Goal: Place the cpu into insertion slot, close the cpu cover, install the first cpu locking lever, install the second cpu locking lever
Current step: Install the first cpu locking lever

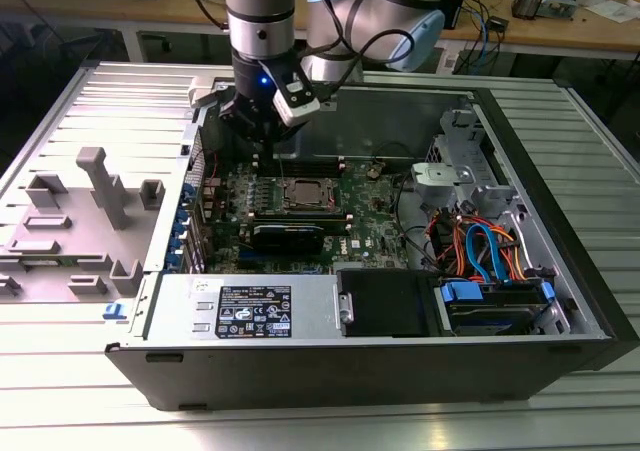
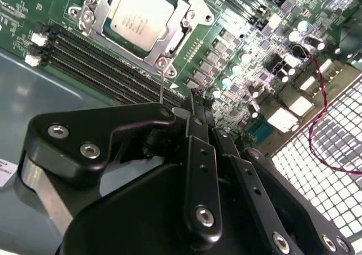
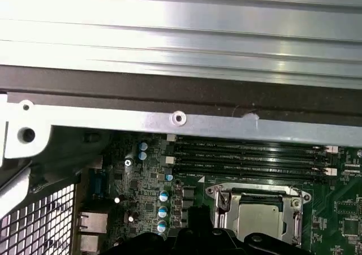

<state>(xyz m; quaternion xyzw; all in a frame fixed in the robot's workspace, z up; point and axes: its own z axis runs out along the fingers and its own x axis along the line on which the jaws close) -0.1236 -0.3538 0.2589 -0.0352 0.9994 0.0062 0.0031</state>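
Evidently the cpu sat in the insertion slot, its dull silver top showing through the window of the cpu cover, which appeared to lie flat around it. In the exterior view the tool hung inside the open computer case, over the green motherboard just beside the socket. In the second wrist view the tool had its fingers drawn together with no gap that we could see, and we saw nothing held between them. A thin metal rod, which we took for a locking lever, stood up from the socket's near corner, close beside the tool and above the long black memory slots; we could not tell whether they touched.

We judged the lever work to be the step in hand. To do it well, we thought the tool should bear on the rod alone, follow its hinge arc downward, keep clear of the memory slots and the chip, and tuck the rod under its catch without forcing it.
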